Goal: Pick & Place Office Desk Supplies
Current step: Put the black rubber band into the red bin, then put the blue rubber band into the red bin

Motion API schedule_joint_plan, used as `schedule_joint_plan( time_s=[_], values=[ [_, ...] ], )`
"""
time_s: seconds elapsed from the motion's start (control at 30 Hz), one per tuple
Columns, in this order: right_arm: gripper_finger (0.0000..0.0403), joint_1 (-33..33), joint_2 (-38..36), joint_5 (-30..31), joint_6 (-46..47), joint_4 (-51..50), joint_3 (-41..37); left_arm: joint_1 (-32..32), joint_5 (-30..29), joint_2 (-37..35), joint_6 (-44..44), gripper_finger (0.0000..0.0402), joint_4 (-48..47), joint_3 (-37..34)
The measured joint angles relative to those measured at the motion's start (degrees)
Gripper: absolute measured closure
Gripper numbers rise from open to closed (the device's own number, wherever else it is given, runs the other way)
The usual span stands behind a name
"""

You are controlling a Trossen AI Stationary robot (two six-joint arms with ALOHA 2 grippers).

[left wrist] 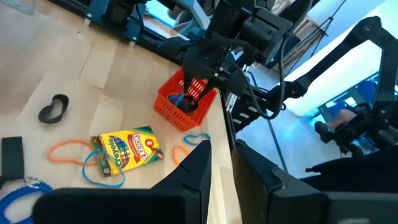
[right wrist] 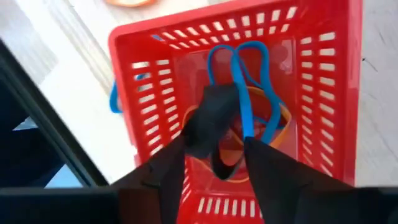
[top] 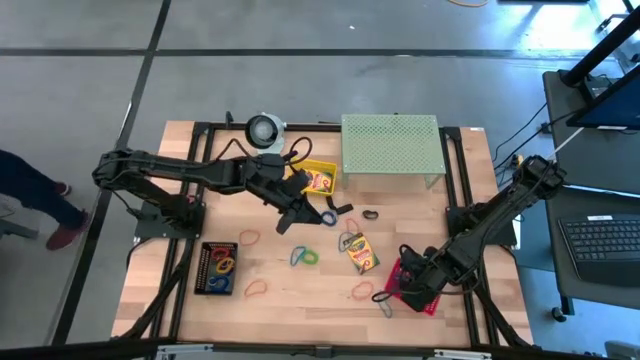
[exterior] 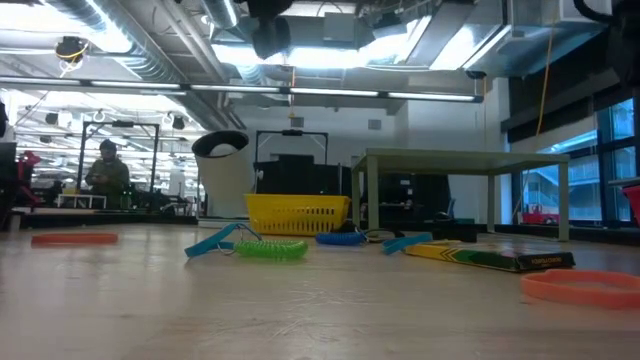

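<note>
site: industrial lab hall | evidence: exposed ceiling ducts (exterior: 130,60), concrete floor (top: 300,80), wooden robot table (top: 300,300)

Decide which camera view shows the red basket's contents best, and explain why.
The right wrist view: it looks straight into the red basket at the blue band. High and left wrist views show it small; the low view misses it.

Readable only on the yellow-and-green crayon box (left wrist: 126,149) lying on the worktop (left wrist: 93,74): "Crayola" branding; smaller print illegible.
</note>
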Motion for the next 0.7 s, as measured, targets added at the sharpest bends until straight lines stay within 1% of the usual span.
schedule_joint_plan(
  time_s=[0.07, 0.13, 0.23, 0.3, 0.4, 0.47, 0.57, 0.7],
  values=[
    [0.0220, 0.0, 0.0, 0.1, -0.1, -2.6, 1.3, 0.2, 0.0, -1.4, 0.5, 0.0343, -1.6, 0.0],
    [0.0217, 0.0, 0.0, 0.3, -0.9, -6.1, 2.8, 0.3, 0.0, -3.1, 1.0, 0.0343, -3.2, 0.0],
    [0.0224, 0.0, 0.0, 0.6, -3.3, -12.4, 6.0, 0.3, -0.7, -6.1, 2.2, 0.0343, -5.8, 0.0],
    [0.0233, 0.0, 0.0, 2.4, -6.3, -14.4, 8.8, 0.3, -1.0, -8.1, 3.4, 0.0343, -7.4, 0.0],
    [0.0249, -1.5, 0.1, 4.0, -17.7, -13.3, 13.1, 0.3, -2.3, -11.0, 4.7, 0.0343, -9.9, 0.0],
    [0.0262, -3.9, 1.2, 4.8, -26.8, -13.4, 15.0, 0.3, -4.7, -12.7, 6.0, 0.0343, -11.1, 0.0],
    [0.0282, -8.8, 3.8, 5.2, -41.3, -12.7, 16.5, 0.3, -7.9, -14.9, 8.1, 0.0343, -13.3, 0.0],
    [0.0300, -15.8, 8.7, 5.3, -58.5, -10.9, 18.2, 0.3, -9.9, -17.0, 9.5, 0.0343, -17.4, 0.0]
  ],
)
